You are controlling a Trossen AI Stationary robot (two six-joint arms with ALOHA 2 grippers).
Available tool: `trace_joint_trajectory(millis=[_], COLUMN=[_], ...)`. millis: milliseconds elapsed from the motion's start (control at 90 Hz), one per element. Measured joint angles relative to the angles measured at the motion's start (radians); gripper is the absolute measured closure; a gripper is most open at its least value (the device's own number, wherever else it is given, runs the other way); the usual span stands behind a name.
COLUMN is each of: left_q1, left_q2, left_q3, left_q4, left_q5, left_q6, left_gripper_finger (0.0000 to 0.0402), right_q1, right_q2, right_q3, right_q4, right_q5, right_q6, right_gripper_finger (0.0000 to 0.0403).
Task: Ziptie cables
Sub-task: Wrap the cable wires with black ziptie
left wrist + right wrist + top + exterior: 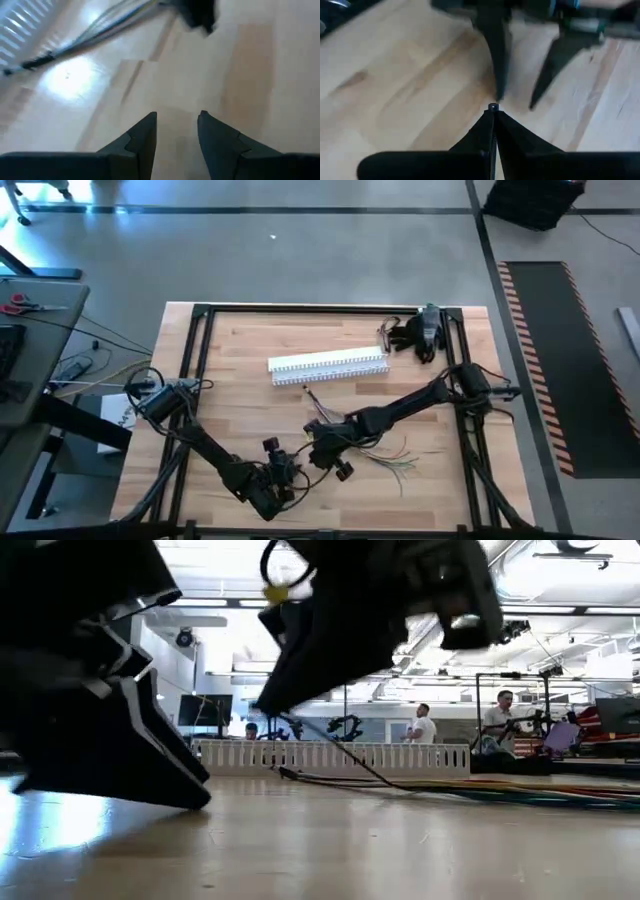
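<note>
Cables (pixel 385 455): thin loose wires on the table (pixel 240 370), fanned out near the front edge, right of centre, running back toward the channel (pixel 328 364); look light, limp and springy, so the strands will likely splay unless pinched together; best hold is where they bunch tight by the right gripper (pixel 322 448), not the fanned ends.

Right gripper clenched; in its wrist view the tips meet on something small and dark, cannot tell what. Left gripper (pixel 177 131) released, empty, low over bare wood near the front edge, just beside the right 1.

Surface: smooth varnished wood, glare patches, probably slippery for thin wire. Dark gear (pixel 420 332) at the far right corner. Room: open lab, 3 people (pixel 424 724) standing well behind the table.
</note>
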Motion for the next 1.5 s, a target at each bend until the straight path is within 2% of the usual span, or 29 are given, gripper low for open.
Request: trace_joint_trajectory(millis=[200, 389, 478, 589, 833, 978, 1244, 1500], left_q1=[0.025, 0.047, 0.053, 0.055, 0.057, 0.071, 0.092, 0.087], left_q2=[0.015, 0.017, 0.017, 0.017, 0.017, 0.017, 0.017, 0.017], left_q3=[0.0, 0.0, 0.0, -0.005, -0.149, -0.196, -0.196, -0.196], left_q4=[0.052, 0.211, 0.246, 0.298, 0.803, 1.014, 1.03, 1.044], left_q5=[-0.094, -0.084, -0.087, -0.089, -0.073, 0.02, 0.018, 0.082], left_q6=[0.123, 0.355, 0.395, 0.403, 0.608, 0.749, 0.819, 0.813], left_gripper_finger=[0.028, 0.028, 0.028, 0.028, 0.028, 0.028, 0.028, 0.028], right_q1=[0.008, 0.019, 0.029, 0.048, 0.077, 0.086, 0.086, 0.086], right_q2=[-0.02, -0.031, -0.03, -0.032, -0.055, -0.058, -0.058, -0.058], right_q3=[0.0, 0.002, 0.002, 0.002, 0.002, 0.002, 0.002, 0.002], right_q4=[0.026, 0.04, 0.046, 0.045, 0.027, 0.031, 0.023, 0.01], right_q5=[-0.01, -0.016, -0.012, 0.054, 0.097, 0.109, 0.117, 0.117], right_q6=[0.004, 0.018, 0.027, 0.023, 0.033, 0.045, 0.062, 0.067], right_gripper_finger=[0.0403, 0.0403, 0.0403, 0.0403, 0.0403, 0.0403, 0.0403, 0.0403])
